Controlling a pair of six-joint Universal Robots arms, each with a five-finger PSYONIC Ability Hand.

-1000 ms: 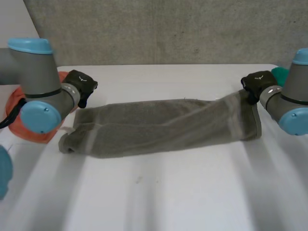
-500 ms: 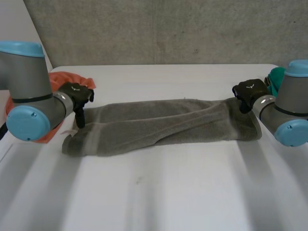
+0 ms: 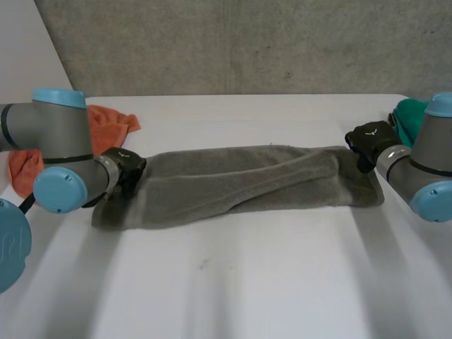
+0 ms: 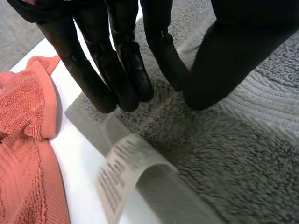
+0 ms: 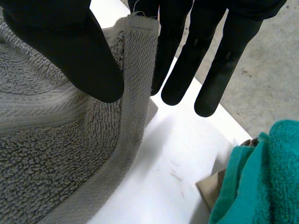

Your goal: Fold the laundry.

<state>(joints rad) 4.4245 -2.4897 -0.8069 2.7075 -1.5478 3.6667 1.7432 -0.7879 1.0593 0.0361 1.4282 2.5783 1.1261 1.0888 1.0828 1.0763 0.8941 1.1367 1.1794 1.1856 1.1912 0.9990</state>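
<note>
Grey towel (image 3: 247,185) is lying stretched across the table (image 3: 247,282), left hand (image 4: 121,60) pressing straight fingers onto one end, right hand (image 5: 60,37) straddling the other edge, fingers unbent. Pinching both ends for another fold probably comes next.

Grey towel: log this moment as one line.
task: fold laundry | grey towel: long strip flat on white table | left hand: nearly shut, fingers pressing its left end | right hand: at its right-end corner
</note>
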